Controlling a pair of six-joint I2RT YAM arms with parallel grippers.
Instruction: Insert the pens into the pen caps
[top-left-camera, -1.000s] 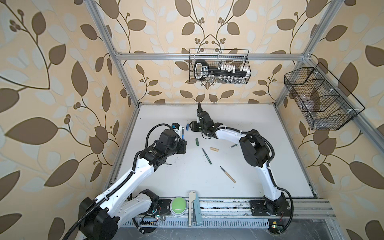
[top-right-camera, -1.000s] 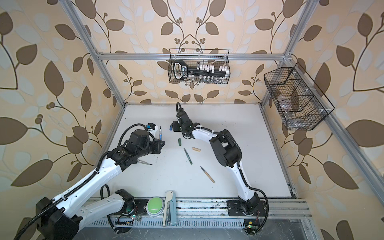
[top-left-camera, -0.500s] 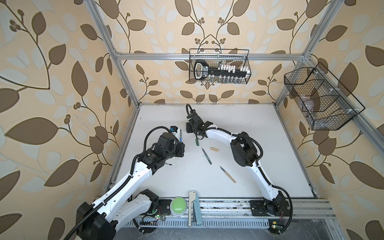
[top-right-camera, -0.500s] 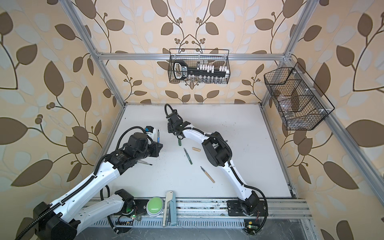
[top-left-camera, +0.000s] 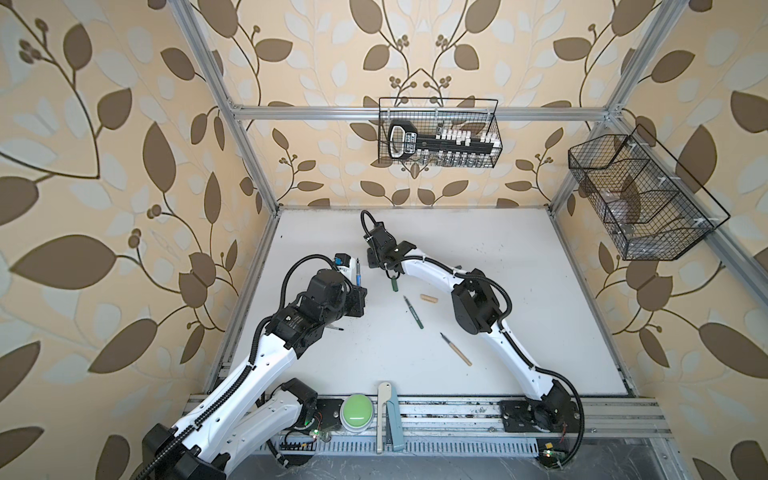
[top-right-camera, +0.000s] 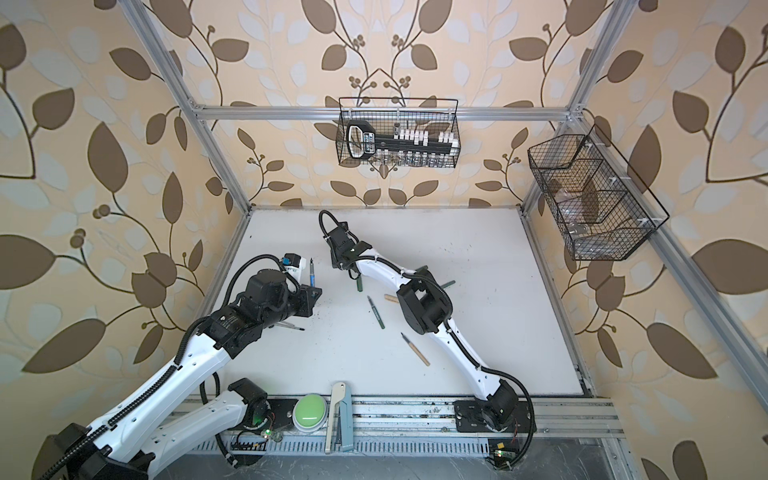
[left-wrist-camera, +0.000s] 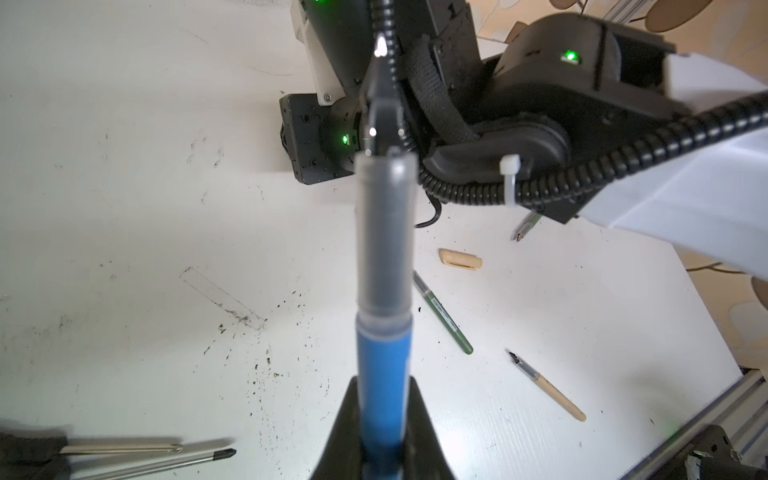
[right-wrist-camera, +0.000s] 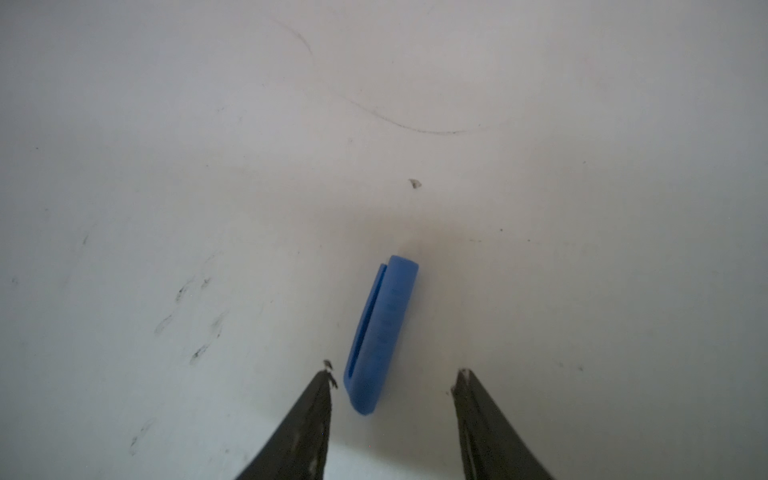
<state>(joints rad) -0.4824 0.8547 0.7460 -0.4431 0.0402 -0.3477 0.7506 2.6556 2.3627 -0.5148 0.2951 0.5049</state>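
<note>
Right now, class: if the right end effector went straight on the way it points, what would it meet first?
Probably the blue cap, which lies on the table just ahead, between the fingers of the open right end effector. Depth is unclear.

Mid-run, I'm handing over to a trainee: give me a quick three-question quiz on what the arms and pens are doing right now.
1. True or false: the left pincer is shut on the blue pen.
2. What lies on the table below the open right pincer? A) a tan cap B) the blue cap C) a dark green pen
3. Fill in: the tan pen lies loose with its dark tip ____ (capped or bare).
Key: 1 true; 2 B; 3 bare.
</note>
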